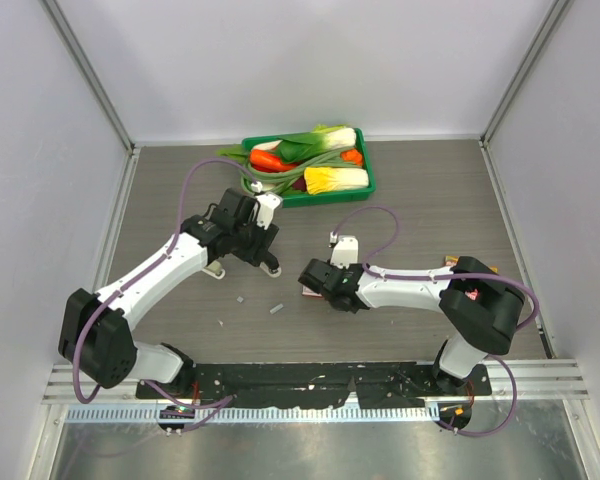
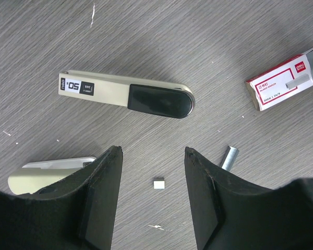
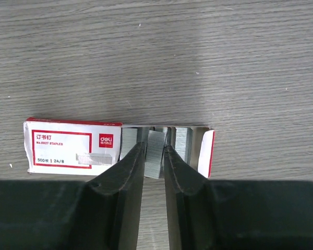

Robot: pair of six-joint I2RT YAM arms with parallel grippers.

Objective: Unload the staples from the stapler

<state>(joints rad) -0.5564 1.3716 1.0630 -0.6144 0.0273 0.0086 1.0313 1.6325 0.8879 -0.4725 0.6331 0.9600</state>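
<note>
Your left tool [image 2: 152, 153] gapes empty, stapler [image 2: 125, 96] just ahead. Right tool [image 3: 154, 147] narrow around staples [image 3: 156, 159]; grip unclear.

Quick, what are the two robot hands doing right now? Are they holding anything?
Left gripper: open, holding nothing.
Right gripper: opening around a staple strip, over the box.

Stapler [image 2: 126, 95]: cream body, black end and label. Staples [image 3: 155, 153]: silver-grey. Box [image 3: 73, 146]: white, red-bordered print. Table [image 1: 430, 200]: grey-brown, streaked woodgrain. Tray [image 1: 325, 199]: plain green.
</note>
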